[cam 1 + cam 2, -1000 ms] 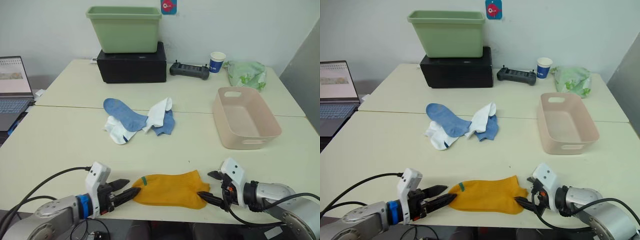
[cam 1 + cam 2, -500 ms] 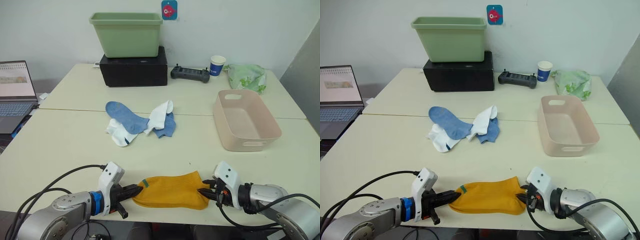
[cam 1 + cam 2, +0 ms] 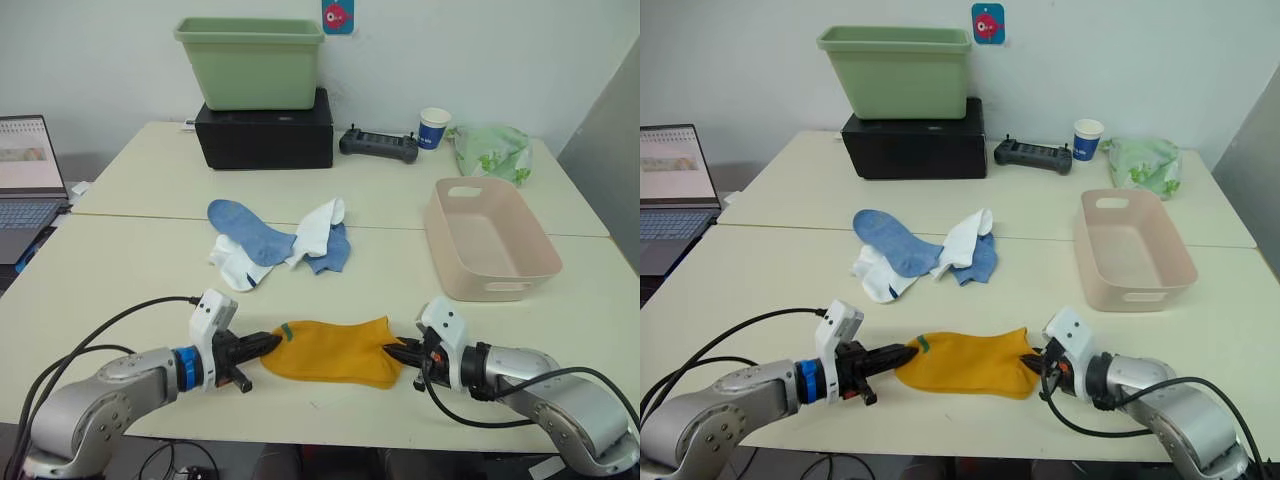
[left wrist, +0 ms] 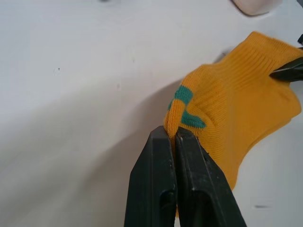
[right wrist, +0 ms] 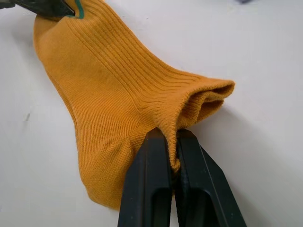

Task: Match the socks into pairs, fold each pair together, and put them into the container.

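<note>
yellow socks [image 3: 325,352]: long axis 9–3 o'clock on the surface | left gripper [image 3: 268,344] clamped on toe end | right gripper [image 3: 398,351] clamped on cuff end | container [image 3: 487,243] at 1 o'clock, nearer right arm

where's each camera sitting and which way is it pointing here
Left and right eye views: on the head, looking forward and down over the table; both arms reach in, the left gripper and right gripper each pinching an end of the mustard-yellow socks.
Left wrist view: on the left wrist, looking along its shut fingers at the end with the green mark.
Right wrist view: on the right wrist, looking along its shut fingers at the cuff.
Shared: every view shows the mustard-yellow socks.
</note>
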Available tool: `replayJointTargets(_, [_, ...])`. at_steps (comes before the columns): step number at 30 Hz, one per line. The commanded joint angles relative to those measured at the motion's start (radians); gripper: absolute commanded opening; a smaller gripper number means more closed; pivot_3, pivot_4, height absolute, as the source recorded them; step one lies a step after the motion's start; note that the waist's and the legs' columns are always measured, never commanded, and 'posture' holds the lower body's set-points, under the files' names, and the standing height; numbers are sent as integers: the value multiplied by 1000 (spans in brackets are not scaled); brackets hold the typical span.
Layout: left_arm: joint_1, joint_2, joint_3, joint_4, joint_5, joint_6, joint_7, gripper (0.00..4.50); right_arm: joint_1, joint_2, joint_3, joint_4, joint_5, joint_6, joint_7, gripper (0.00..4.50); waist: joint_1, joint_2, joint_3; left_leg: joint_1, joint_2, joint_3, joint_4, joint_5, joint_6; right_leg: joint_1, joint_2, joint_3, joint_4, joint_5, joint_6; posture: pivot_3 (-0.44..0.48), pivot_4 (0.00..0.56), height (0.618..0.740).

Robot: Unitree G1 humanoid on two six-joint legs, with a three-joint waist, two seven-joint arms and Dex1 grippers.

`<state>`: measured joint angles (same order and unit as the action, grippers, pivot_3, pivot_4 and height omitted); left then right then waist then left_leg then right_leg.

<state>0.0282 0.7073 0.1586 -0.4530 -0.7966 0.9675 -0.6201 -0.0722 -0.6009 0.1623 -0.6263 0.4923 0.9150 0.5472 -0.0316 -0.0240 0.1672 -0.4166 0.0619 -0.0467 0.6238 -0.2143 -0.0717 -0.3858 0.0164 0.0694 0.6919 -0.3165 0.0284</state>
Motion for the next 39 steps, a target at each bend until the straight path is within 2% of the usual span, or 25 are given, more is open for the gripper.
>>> replayJointTargets(1, [-51, -6, -76, 53, 68, -43, -19, 0, -36, 5, -17, 24, -14, -2, -14, 61, 0, 0, 0, 0, 0, 0, 0, 0, 0, 0, 0, 0, 0, 0, 0, 0, 150, 730])
replayJointTargets(4, [-101, -12, -152, 144, 143, -81, -37, 0, -58, 4, -7, 53, -27, 28, -33, 61, 0, 0, 1, 0, 0, 0, 0, 0, 0, 0, 0, -1, 1, 0, 0, 0, 150, 730])
replayJointTargets(8, [-127, -22, -152, 202, 176, -109, -46, 0, -63, 9, -3, 46, -20, 49, -29, 61, 1, 1, 1, 0, 0, 0, 0, 0, 0, 0, 0, 0, 2, 0, 0, 0, 150, 730])
replayJointTargets(12, [-106, -1, -74, 165, 134, -123, -75, 907, -34, 5, -27, 20, -33, 35, -39, 1067, 0, 0, 1, 0, 0, 0, 1, 0, 0, 0, 0, 0, 2, 0, 0, 0, 150, 730])
replayJointTargets(18, [-31, 6, 49, 85, 84, -131, -78, 2817, 17, 4, -73, -14, -18, 9, -20, 3182, -3, 1, 1, 0, 1, 0, 0, 0, 0, -1, 1, 0, 3, 0, 0, 0, 150, 730])
replayJointTargets(19, [-28, 7, 63, 77, 78, -131, -79, 3014, 21, 9, -80, -15, -20, 3, -24, 3430, -2, 1, 2, 0, 1, 0, 0, 0, 0, -2, 1, 0, 3, 0, 0, 0, 150, 730])
replayJointTargets(20, [-24, 17, 70, 67, 84, -147, -93, 3062, 25, 15, -92, -15, -21, -3, -30, 3869, -1, 0, 2, 0, 1, 0, 0, 0, 0, -2, 1, 0, 3, 0, 0, 0, 150, 730])
replayJointTargets(22, [-24, 30, 77, 43, 88, -176, -123, 3062, 36, 23, -118, -16, -13, -16, -28, 4476, -1, 0, 2, 0, 1, 0, 0, 0, 0, -1, 0, 0, 3, 0, 0, 0, 150, 730])
replayJointTargets(26, [-53, 44, 37, 3, 93, -221, -184, 3062, 61, 31, -159, -27, -2, -44, -20, 4476, 0, 0, 2, 0, 0, 1, 0, 0, 0, -1, 0, 0, 3, 0, 0, 0, 150, 730])
replayJointTargets(30, [-101, 52, -41, -18, 77, -201, -247, 1854, 89, 44, -197, -39, 16, -73, -20, 4500, 0, 0, 2, 0, 0, 1, 0, 0, 0, -1, 0, 0, 3, 0, 0, 0, 150, 730])
replayJointTargets(35, [-168, 21, -211, 65, 192, -257, -282, 206, 114, 43, -176, -34, -4, -73, -40, 4500, -1, 0, 3, 0, 0, 1, 0, 0, 0, -1, 0, 1, 3, 0, 0, 0, 150, 730])
replayJointTargets(36, [-182, 9, -245, 95, 221, -276, -284, 7, 119, 50, -163, -32, -11, -76, -47, 4500, -1, 0, 3, 0, 0, 1, 0, 0, 0, -1, 1, 1, 4, 0, 0, 0, 150, 730])
replayJointTargets(39, [-221, -27, -312, 180, 299, -331, -277, 7, 131, 70, -128, -27, -28, -78, -70, 4500, -2, -1, 3, 0, 0, 0, 0, 0, 0, -1, 1, 0, 4, 0, 0, 0, 150, 730])
